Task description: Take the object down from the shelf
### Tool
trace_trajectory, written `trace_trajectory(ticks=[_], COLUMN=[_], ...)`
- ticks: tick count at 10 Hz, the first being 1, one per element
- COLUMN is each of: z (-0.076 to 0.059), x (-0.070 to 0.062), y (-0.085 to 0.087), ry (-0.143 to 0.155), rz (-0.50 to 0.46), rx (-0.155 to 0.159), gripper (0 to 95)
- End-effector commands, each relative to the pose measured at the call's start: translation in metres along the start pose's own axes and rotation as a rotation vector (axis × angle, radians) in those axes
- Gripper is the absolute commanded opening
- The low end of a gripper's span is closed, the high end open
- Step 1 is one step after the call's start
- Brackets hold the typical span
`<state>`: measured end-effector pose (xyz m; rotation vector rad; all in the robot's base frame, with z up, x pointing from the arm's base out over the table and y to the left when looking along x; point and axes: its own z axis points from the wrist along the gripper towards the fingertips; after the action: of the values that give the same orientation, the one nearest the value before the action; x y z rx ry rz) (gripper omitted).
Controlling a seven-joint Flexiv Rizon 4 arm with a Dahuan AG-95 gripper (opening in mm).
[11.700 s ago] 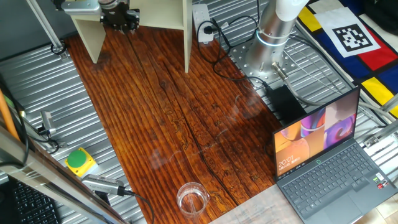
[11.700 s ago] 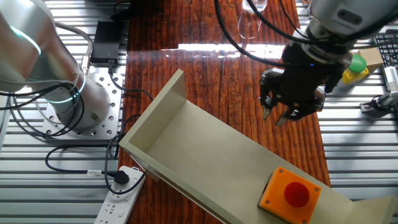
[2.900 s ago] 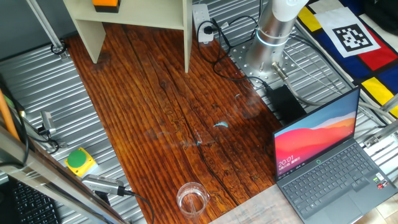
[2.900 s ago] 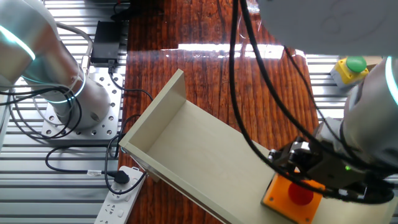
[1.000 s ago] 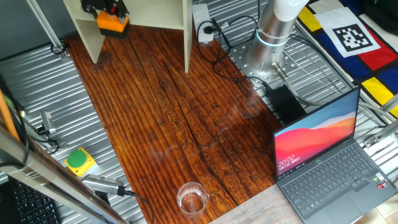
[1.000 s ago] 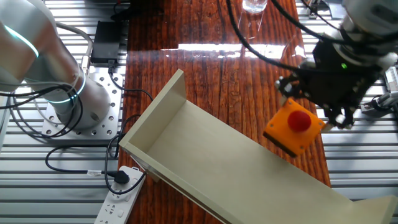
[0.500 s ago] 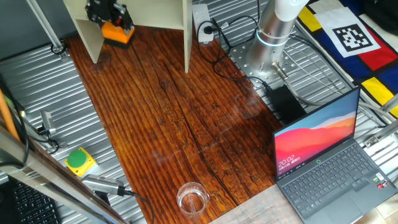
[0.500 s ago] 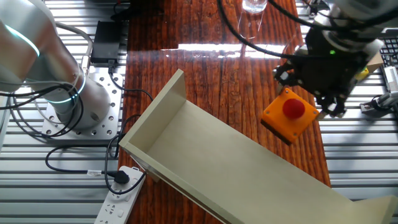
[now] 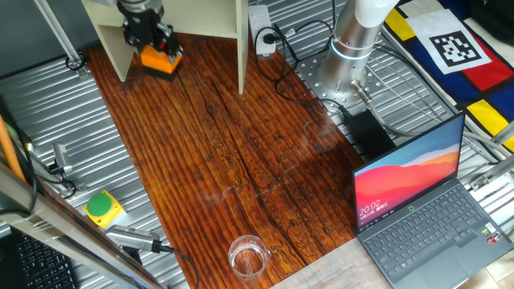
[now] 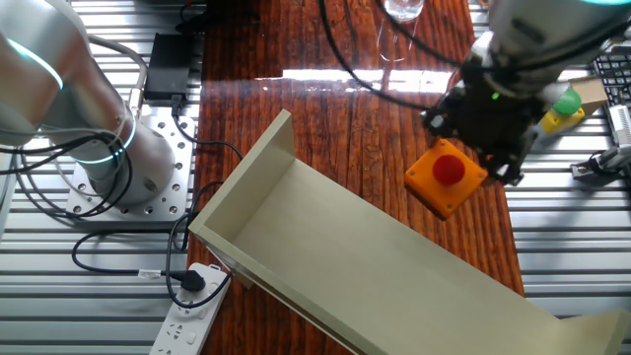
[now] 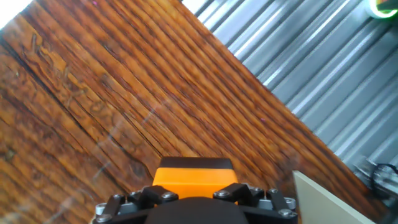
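In the hand view, the tool (image 11: 196, 198) fills the bottom edge as a dark bar studded with screws, and the orange box (image 11: 195, 177) sits clamped right above it, its black-trimmed far edge facing up the picture. Beneath the box spreads the counter (image 11: 112, 93), dark reddish wood with its grain running diagonally from upper left to lower right. The counter's edge runs diagonally from the top centre down to the right; beyond it lies ribbed grey metal (image 11: 311, 68). A corner of the cream shelf panel (image 11: 329, 198) juts in at the lower right, just beside the tool. A green blur (image 11: 384, 6) shows in the top right corner.
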<state>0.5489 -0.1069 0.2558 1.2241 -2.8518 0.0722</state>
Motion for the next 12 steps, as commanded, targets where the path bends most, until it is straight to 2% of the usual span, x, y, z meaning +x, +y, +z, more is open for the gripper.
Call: trace_trajectory(ticks=[1,3,4,5,9,11,12], z=[0.015,0.038,0.042,0.042,0.042,0.042,0.042], x=[-0.001,-0.002,-0.002,-0.003,-0.003,-0.003,-0.003], y=[0.004,0.013,0.016,0.018,0.018,0.018,0.018], ry=[-0.016,-0.027,-0.025,-0.009,-0.017,-0.009,-0.007], rz=[0.007,0.008,0.015,-0.003,-0.02,-0.108,-0.205], rx=[-0.001,-0.009,-0.01,-0.008,-0.011,-0.02,-0.026], gripper=[0.0,0.0,0.0,0.0,0.0,0.0,0.0])
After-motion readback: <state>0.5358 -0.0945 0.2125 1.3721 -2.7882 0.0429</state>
